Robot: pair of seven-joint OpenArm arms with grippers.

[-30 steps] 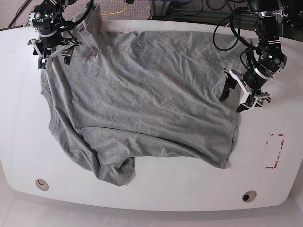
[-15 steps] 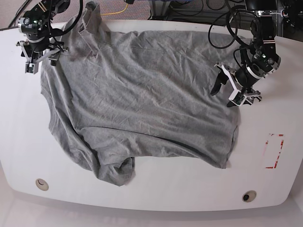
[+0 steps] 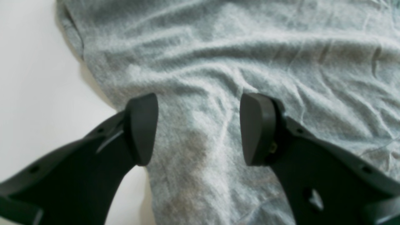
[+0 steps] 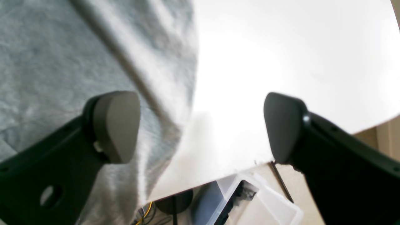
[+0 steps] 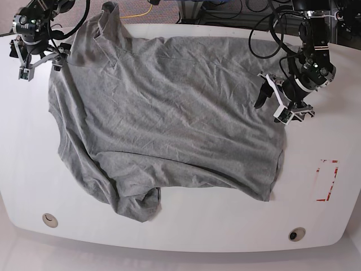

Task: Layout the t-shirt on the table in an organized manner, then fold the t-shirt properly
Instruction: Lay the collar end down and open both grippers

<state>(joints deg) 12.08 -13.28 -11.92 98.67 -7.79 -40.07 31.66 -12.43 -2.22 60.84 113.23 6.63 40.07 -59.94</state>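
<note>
The grey t-shirt (image 5: 169,113) lies spread and wrinkled over most of the white table (image 5: 186,231), with a bunched corner at the front left and one sleeve reaching over the back edge. My right gripper (image 5: 40,63) hovers open at the back-left corner. In the right wrist view its fingers (image 4: 115,125) straddle the shirt's edge (image 4: 150,72) and bare table (image 4: 281,47), holding nothing. My left gripper (image 5: 273,108) is open over the shirt's right edge. Wrinkled fabric (image 3: 250,47) lies beneath its fingers (image 3: 140,128) in the left wrist view.
A red rectangular outline (image 5: 327,180) marks the table at the right. Two round holes (image 5: 49,219) (image 5: 296,233) sit near the front edge. Below the back edge are a clear plastic box (image 4: 250,203) and cables (image 5: 141,11).
My right gripper has spread wide and drawn back-left off the shirt toward the table corner. My left gripper has shifted inward and back over the shirt's right edge.
</note>
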